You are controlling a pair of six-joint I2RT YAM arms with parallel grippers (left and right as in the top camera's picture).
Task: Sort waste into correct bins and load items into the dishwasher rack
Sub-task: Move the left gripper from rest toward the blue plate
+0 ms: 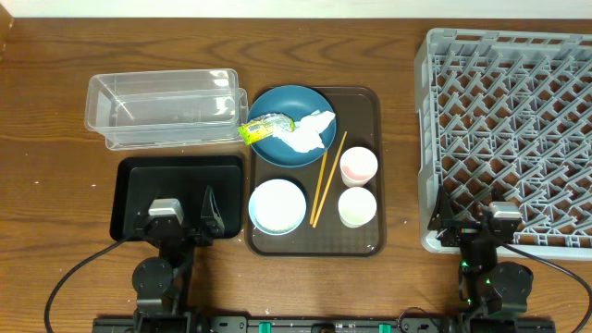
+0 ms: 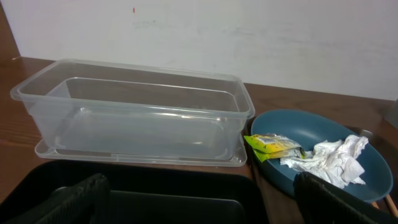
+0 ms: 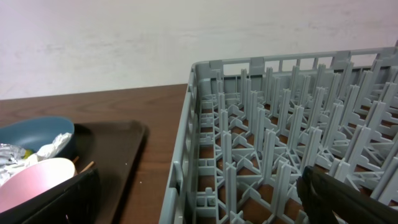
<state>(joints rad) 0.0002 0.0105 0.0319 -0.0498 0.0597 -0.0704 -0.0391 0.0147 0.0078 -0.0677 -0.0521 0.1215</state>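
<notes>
table (image 1: 55,111): brown wood, pale wall behind in both wrist views
left gripper (image 1: 180,215): jaws spread wide, nothing between them, over near part of black tray (image 1: 139,176)
right gripper (image 1: 499,222): jaws spread wide, holding nothing, at near-left corner of grey rack (image 1: 425,139)
clear tub (image 1: 162,111): upright, just behind black tray, left of brown serving tray (image 1: 361,236)
blue dish (image 1: 291,100): far end of brown serving tray, holds wrapper and tissue
wrapper (image 1: 266,126): yellow-green, crumpled, on dish's left rim, touching tissue
tissue (image 1: 310,132): white, crumpled, in right half of dish
light-blue bowl (image 1: 277,205): near-left of brown serving tray, upright, white inside
chopsticks (image 1: 326,180): two, side by side, slanted, between bowl and cups, far tips near dish
pink cup (image 1: 358,166): upright, right side of brown serving tray, just behind green cup (image 1: 357,206)
green cup: near-right of brown serving tray, upright
grey rack: right side of table, apart from brown serving tray, pegs upright
</notes>
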